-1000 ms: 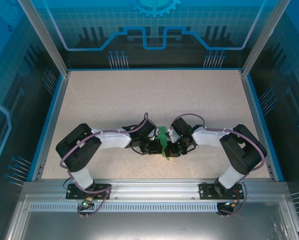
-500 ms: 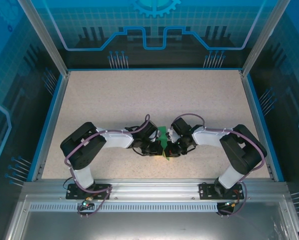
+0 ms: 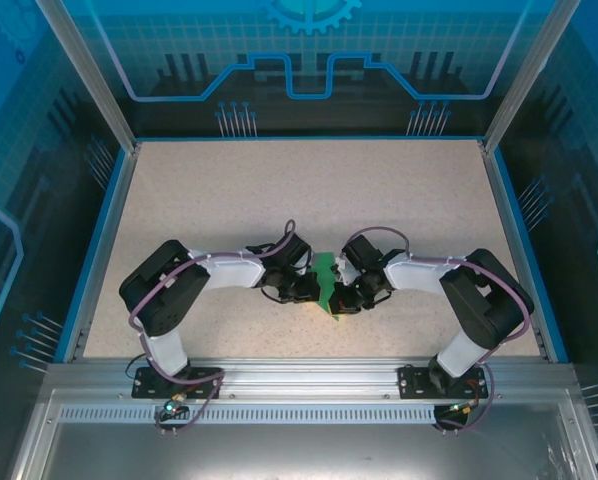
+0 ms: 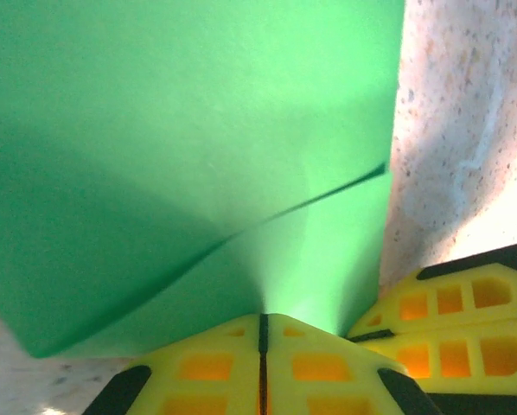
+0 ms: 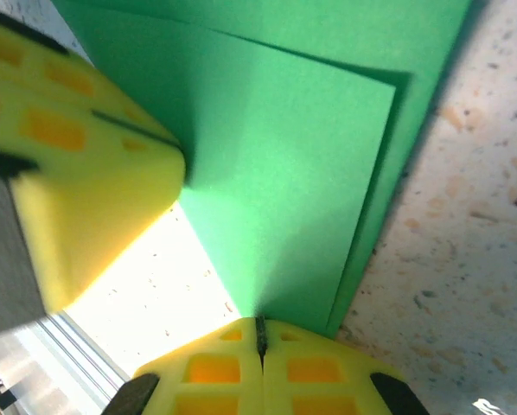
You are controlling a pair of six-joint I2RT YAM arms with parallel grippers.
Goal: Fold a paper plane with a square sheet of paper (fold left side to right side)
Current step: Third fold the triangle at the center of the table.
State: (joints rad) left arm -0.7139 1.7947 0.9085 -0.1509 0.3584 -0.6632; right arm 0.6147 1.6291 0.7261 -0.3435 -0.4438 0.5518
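Over the last second my left arm has tucked its elbow in and drawn the left gripper [image 3: 301,290] slightly toward the upper left, so more of the folded green sheet of paper [image 3: 326,280] shows at frame centre, between it and the right gripper [image 3: 345,297]; I judge the fold is being pressed, not yet creased flat. Both pincers are shut, but only the right one is clamped on the sheet's edge. The paper is thin, matte, layered, with one sharp diagonal edge, over the speckled beige tabletop [image 3: 279,190]
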